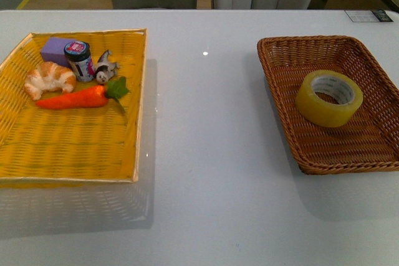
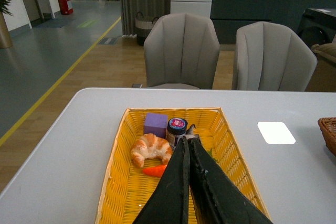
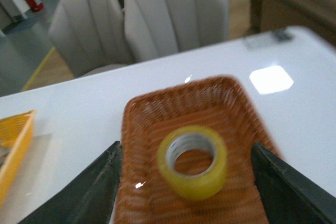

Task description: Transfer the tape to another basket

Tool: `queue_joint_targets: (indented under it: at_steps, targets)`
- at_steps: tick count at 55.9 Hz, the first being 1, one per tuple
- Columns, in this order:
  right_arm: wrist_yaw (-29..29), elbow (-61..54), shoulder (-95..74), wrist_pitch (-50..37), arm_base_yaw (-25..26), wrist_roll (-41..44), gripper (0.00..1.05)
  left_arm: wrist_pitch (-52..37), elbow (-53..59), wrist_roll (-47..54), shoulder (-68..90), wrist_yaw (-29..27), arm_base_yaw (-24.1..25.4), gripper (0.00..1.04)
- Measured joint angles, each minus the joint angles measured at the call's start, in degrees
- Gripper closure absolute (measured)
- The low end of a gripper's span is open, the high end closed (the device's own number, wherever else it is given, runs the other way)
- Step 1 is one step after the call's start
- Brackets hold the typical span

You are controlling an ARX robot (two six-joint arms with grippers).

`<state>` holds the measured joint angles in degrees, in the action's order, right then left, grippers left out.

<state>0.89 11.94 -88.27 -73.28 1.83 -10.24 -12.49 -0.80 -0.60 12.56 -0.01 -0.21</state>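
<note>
The tape (image 1: pixel 329 98), a yellowish roll with a white core, lies inside the dark brown wicker basket (image 1: pixel 283 98) at the table's right. In the right wrist view the tape (image 3: pixel 193 162) sits in the basket (image 3: pixel 142 145), between my right gripper's (image 3: pixel 186 153) wide-open black fingers (image 3: pixel 97 184), apart from both; this view is blurred. My left gripper (image 2: pixel 187 141) is shut and empty, above the yellow basket (image 2: pixel 118 150). Neither gripper shows in the front view.
The flat yellow woven basket (image 1: pixel 75 147) at the left holds a croissant (image 1: pixel 50 79), a toy carrot (image 1: pixel 78 98), a purple block (image 1: pixel 55 50), a small jar (image 1: pixel 79 60) and a small figurine (image 1: pixel 105 66). Grey chairs (image 2: pixel 181 51) stand beyond the table's far edge.
</note>
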Motion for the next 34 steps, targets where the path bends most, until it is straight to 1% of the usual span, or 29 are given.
queue_joint_targets:
  at_steps: [2,3,9,10,13,15,16,19,20,34]
  targets:
    - [-0.3,-1.0,2.2,-0.2,-0.8,3.4,0.45,0.6,0.0,0.0,-0.5,0.0,0.0,1.03]
    - [-0.3,-1.2,2.8,-0.2,-1.0,4.0,0.47,0.7,0.0,0.0,-0.7,0.0,0.0,1.03]
    - [-0.7,-4.3,9.4,2.7,-1.5,7.7,0.68,2.3,0.0,0.0,-2.5,0.0,0.0,1.03]
    - [-0.9,-4.8,10.3,3.4,-1.5,8.2,0.71,3.3,0.0,0.0,-3.4,0.0,0.0,1.03]
    - [-0.8,-6.0,13.2,5.4,-1.5,8.7,0.82,10.1,0.0,0.0,-8.1,0.0,0.0,1.03]
    - [-0.8,-6.7,15.8,7.3,-1.6,8.9,0.90,11.9,0.0,0.0,-10.3,0.0,0.0,1.03]
    - [-0.8,-6.7,16.2,7.8,-1.6,8.9,0.90,12.0,0.0,0.0,-10.7,0.0,0.0,1.03]
    - [-0.8,-6.9,21.5,13.7,-1.6,9.2,1.01,12.1,0.0,0.0,-11.5,0.0,0.0,1.03]
    - [-0.8,-7.1,23.2,15.1,-1.6,9.5,1.03,12.2,0.0,0.0,-11.6,0.0,0.0,1.03]
    - [-0.9,-9.8,36.8,25.0,-1.6,9.9,1.03,12.5,0.0,0.0,-11.7,0.0,0.0,1.03]
